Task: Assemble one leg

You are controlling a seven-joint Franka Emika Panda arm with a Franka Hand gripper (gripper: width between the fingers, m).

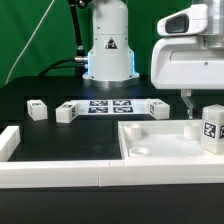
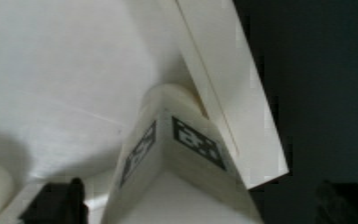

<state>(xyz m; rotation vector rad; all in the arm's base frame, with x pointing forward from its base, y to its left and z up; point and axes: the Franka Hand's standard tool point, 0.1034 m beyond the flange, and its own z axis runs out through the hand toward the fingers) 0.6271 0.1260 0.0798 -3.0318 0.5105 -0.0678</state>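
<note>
The leg (image 1: 211, 127), a small white tagged block, stands upright at the right of the frame on the white tray piece (image 1: 150, 150). The gripper (image 1: 190, 103) hangs just beside it. Its fingers (image 2: 59, 200) are spread wide and not gripping the block. Three look-alike blocks (image 1: 66, 112) sit mid-frame by the marker board (image 1: 108, 106).

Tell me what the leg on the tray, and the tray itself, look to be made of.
Leg: probably hard white plastic, matte, with crisp edges. Its black-and-white tag looks like a printed sticker.
Tray: seemingly the same matte white plastic, smooth with a raised rim, though painted board cannot be ruled out.
</note>
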